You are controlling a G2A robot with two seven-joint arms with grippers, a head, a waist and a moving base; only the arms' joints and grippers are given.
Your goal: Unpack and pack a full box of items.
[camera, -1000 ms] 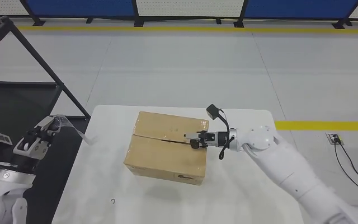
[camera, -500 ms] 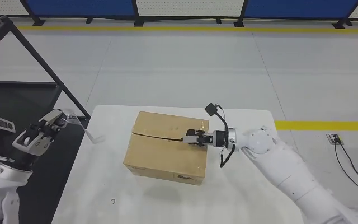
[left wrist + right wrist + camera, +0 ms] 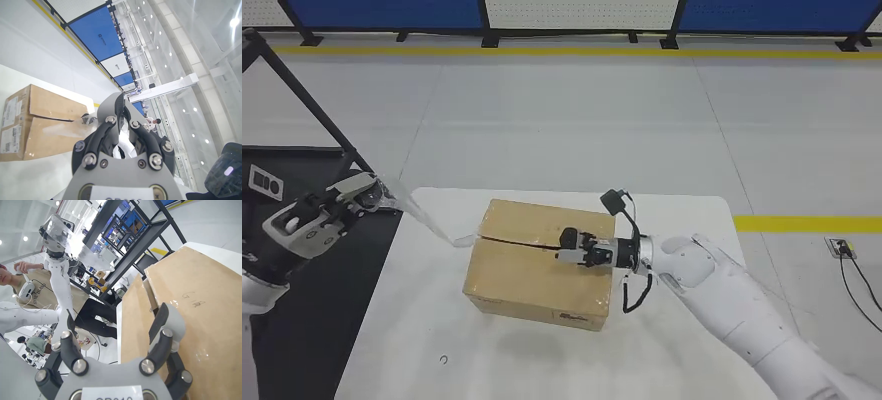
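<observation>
The box (image 3: 537,265) stands in the middle of the table (image 3: 682,340), and its top flaps are a little apart along the seam. My left gripper (image 3: 370,197) is beyond the table's edge, well apart from the box. Its jaws are closed tight on a strip of clear tape (image 3: 432,222) that hangs free at its far end. My right gripper (image 3: 564,248) is over the box top at the seam, jaws wide apart, holding nothing.
</observation>
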